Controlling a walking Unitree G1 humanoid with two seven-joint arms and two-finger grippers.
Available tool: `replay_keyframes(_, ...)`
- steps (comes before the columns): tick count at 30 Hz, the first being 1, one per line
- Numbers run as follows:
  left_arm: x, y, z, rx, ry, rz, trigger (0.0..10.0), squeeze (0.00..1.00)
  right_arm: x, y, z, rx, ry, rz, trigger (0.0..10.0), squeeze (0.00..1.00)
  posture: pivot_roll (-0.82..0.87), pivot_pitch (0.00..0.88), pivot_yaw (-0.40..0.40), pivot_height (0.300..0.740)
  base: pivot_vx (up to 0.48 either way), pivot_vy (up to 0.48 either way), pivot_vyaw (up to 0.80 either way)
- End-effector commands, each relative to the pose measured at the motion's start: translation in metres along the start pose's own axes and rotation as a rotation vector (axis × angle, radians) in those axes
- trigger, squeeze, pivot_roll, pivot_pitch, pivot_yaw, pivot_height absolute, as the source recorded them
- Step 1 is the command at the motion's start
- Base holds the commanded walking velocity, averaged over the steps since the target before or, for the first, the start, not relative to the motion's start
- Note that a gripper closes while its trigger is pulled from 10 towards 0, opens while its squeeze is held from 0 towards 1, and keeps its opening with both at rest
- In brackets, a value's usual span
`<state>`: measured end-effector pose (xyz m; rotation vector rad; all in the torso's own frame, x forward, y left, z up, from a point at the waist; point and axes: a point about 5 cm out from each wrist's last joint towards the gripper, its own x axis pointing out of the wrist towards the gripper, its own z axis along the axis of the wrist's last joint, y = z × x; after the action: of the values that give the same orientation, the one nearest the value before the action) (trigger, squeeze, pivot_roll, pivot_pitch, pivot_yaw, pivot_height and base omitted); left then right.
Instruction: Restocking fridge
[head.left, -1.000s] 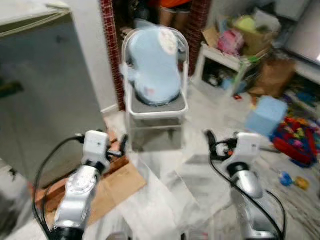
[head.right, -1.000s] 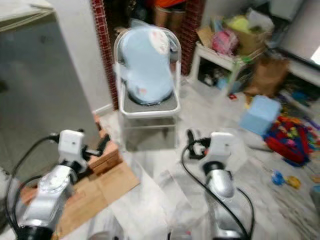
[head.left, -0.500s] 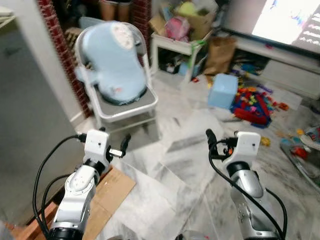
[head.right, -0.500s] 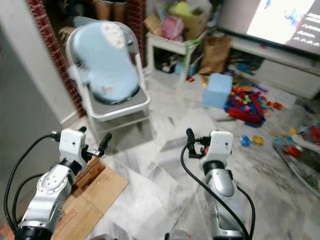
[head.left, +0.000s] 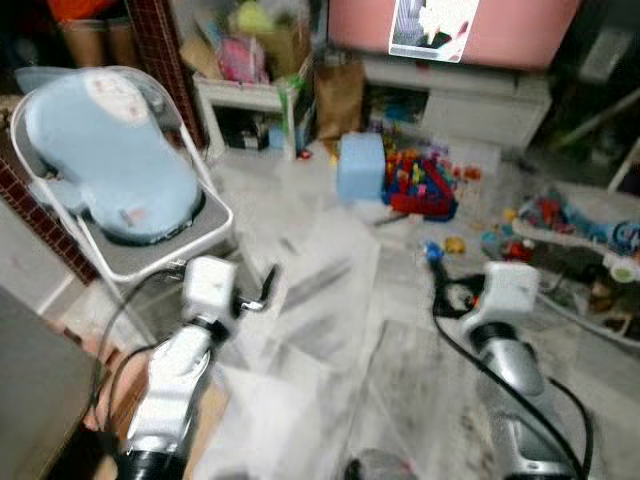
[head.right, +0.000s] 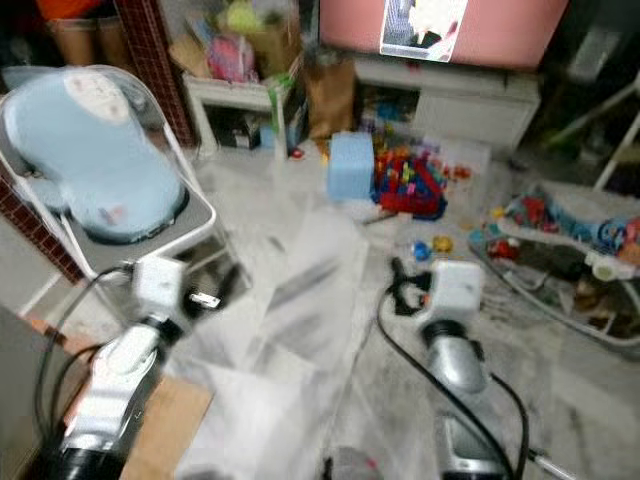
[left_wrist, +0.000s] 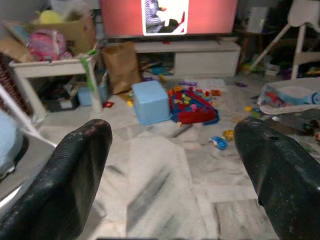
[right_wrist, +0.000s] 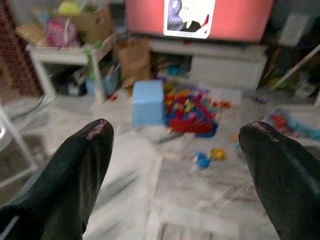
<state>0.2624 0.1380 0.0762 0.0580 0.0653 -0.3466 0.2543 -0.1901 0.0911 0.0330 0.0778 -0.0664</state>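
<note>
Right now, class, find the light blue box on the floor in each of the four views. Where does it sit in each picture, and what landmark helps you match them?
Left eye view: light blue box, upper middle, left of the toy pile.
Right eye view: upper middle.
Left wrist view: centre left.
Right wrist view: centre left.
Shared landmark: the brown paper bag behind the box.
</note>
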Motion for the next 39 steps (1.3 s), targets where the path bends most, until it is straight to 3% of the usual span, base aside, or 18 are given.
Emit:
replay_keyframes(1,-0.0051,0.0069,-0.0035,0.008,0.019,0.013,10.0,0.00,-0.0023,0.0056,-0.0031,0.012,0.009,0.011,10.0,0.00,0.02,0.000,0.002,0.740,0.000,0.000,-0.80)
replay_keyframes(15,-0.0056,0.0025,-0.0027,-0.033,0.001,-0.029,10.0,0.00,-0.0020,0.0046,-0.0013,-0.001,0.001,0.008,10.0,0.00,0.01,0.000,-0.001,0.740,0.000,0.000,-0.80)
replay_keyframes(26,-0.0034,0.0012,-0.0009,-0.042,-0.008,-0.044,10.0,0.00,-0.0009,0.0032,0.0003,-0.011,-0.006,0.001,10.0,0.00,0.01,0.000,-0.002,0.740,0.322,0.000,-0.78)
replay_keyframes(39,-0.0024,-0.0005,-0.0002,-0.035,-0.014,-0.054,10.0,0.00,0.0000,0.0043,0.0016,-0.011,-0.014,0.000,10.0,0.00,0.01,0.000,-0.001,0.740,0.469,0.000,-0.09)
